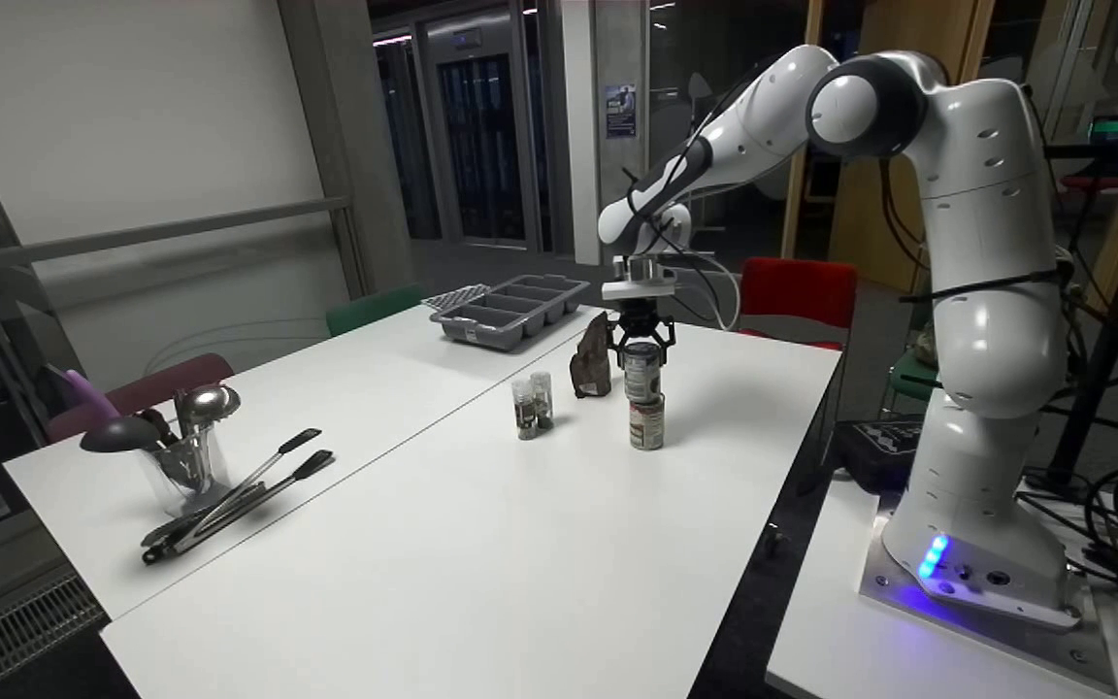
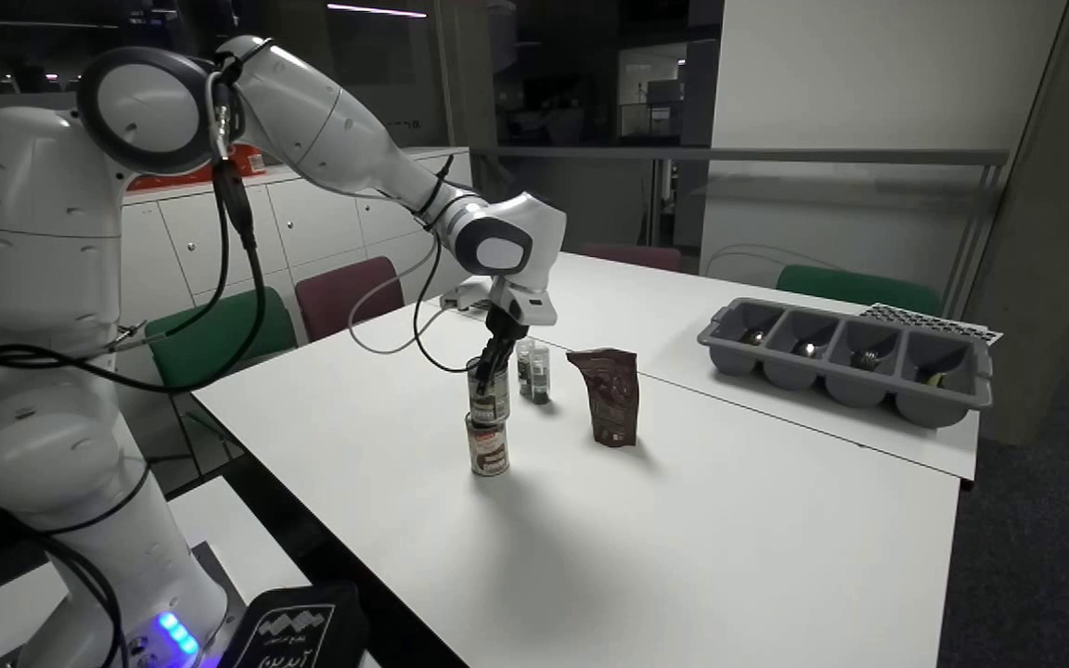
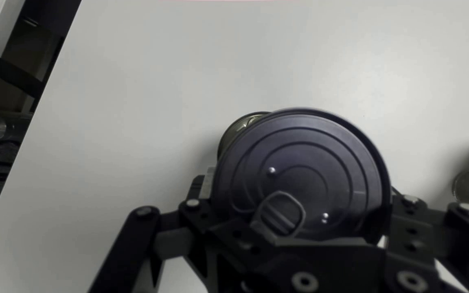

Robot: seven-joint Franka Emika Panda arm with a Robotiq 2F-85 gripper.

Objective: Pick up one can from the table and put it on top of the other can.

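Evidently closed about the upper can (image 1: 641, 381), the fingers (image 1: 668, 340) press its wall from opposite sides, near the top; the lower can (image 1: 646, 427) stands beneath them on the counter (image 1: 520, 563). In both exterior views the upper can's base meets the outline of the lower can, though whether the two touch or stand just apart cannot be told. Both cans look to be of metal and may be judged stiff, hard to crush and somewhat slippery along the smooth wall; if full, the upper can should prove fairly heavy for its bulk. A hold across the diameter, as here, suits it best, leaving the lid (image 3: 299, 158) and its pull tab (image 3: 279, 221) free. The long axis of each can runs vertical, or nearly so, below the fingers; the upper can's tabbed end faces up between them. In the wrist view a crescent of the lower can's top shows past the lid, nearer one finger than its mate, an offset owed perhaps to the camera's angle, so centring deserves a check before release.
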